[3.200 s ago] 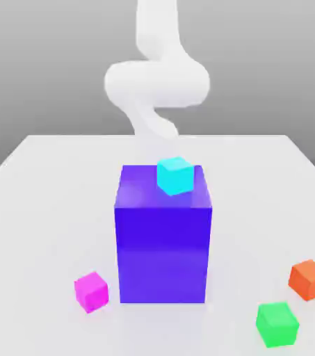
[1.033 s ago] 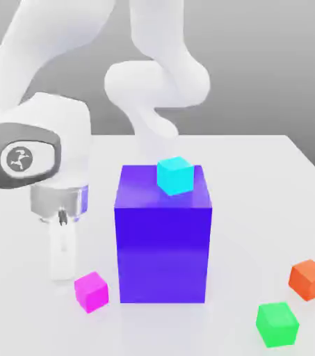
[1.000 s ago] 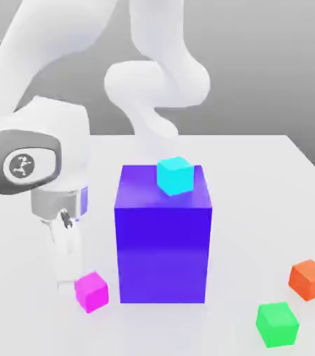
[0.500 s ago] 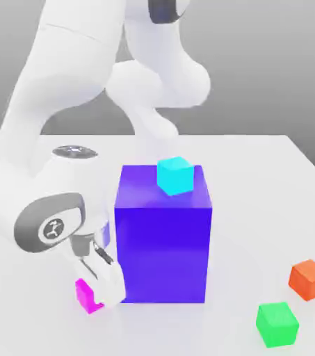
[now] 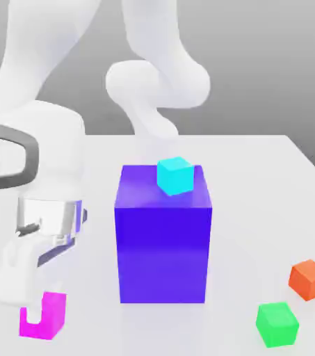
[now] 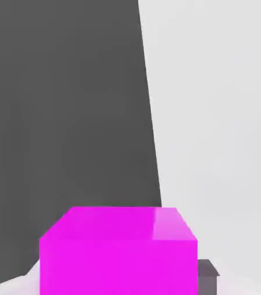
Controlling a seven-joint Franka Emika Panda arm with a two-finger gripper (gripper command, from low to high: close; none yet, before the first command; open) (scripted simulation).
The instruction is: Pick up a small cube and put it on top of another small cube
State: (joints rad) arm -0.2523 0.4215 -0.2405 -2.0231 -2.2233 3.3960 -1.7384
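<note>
Clearly the gripper [image 5: 42, 313], at the exterior view's lower left, pinches the magenta cube [image 5: 51, 316] by opposite flat sides. It looks light, rigid and smooth, so a centred hold should prevent slipping.

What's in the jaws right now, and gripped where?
The magenta cube, pinched across two opposite side faces by the gripper, its top up between the fingers.
</note>
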